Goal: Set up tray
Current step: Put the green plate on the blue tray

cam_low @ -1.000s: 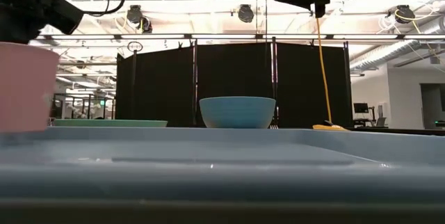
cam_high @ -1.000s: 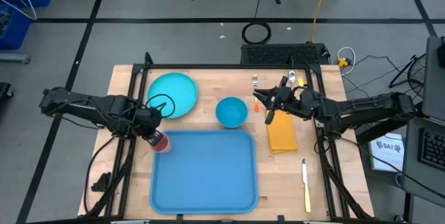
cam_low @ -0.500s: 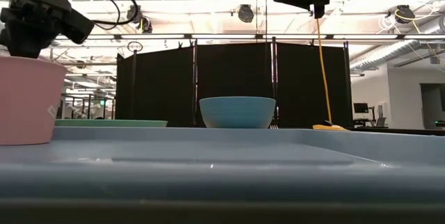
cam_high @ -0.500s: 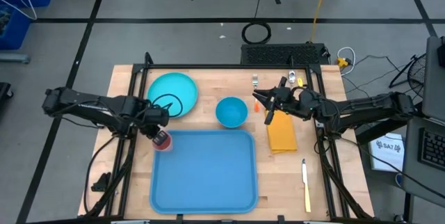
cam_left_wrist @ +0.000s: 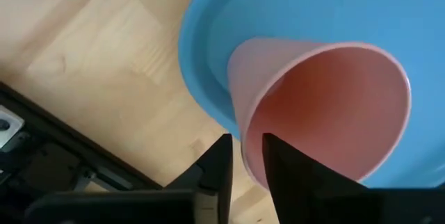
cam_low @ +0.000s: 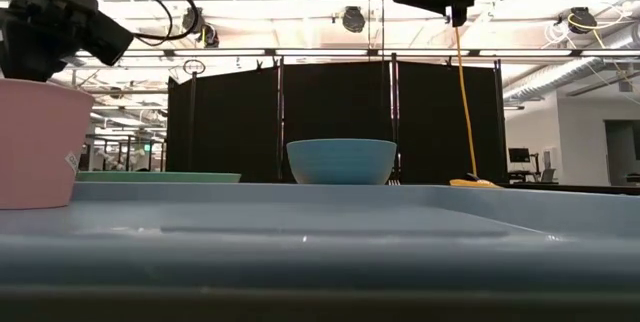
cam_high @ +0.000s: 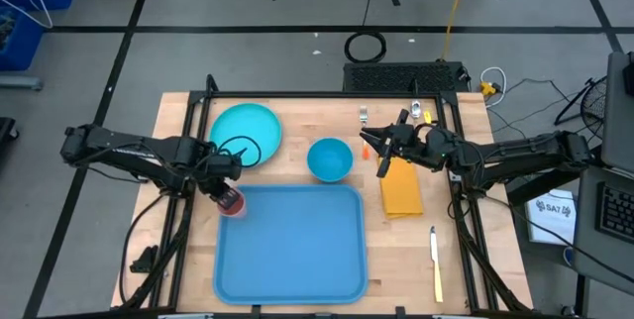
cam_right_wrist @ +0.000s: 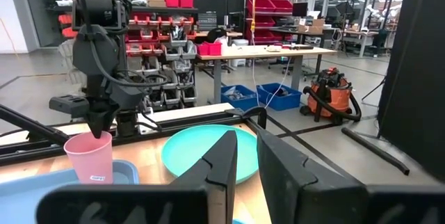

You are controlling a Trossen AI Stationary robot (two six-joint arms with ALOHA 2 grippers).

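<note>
Left gripper opened around the pink cup's rim at the tray's far-left corner; teal plate just beyond, blue bowl alongside. Right gripper, nearly closed and empty, hovered above the yellow napkin.

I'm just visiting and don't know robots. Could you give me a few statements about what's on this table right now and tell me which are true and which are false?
1. The left gripper is letting go of the rim of a pink cup. True.
2. The cup stands at the tray's far left corner. True.
3. The blue bowl sits on the tray. False: it is on the table beyond the tray.
4. The right gripper holds the knife. False: the knife lies on the table to the tray's right, and that gripper hovers above the yellow napkin.
5. The teal plate is off the tray. True.
</note>
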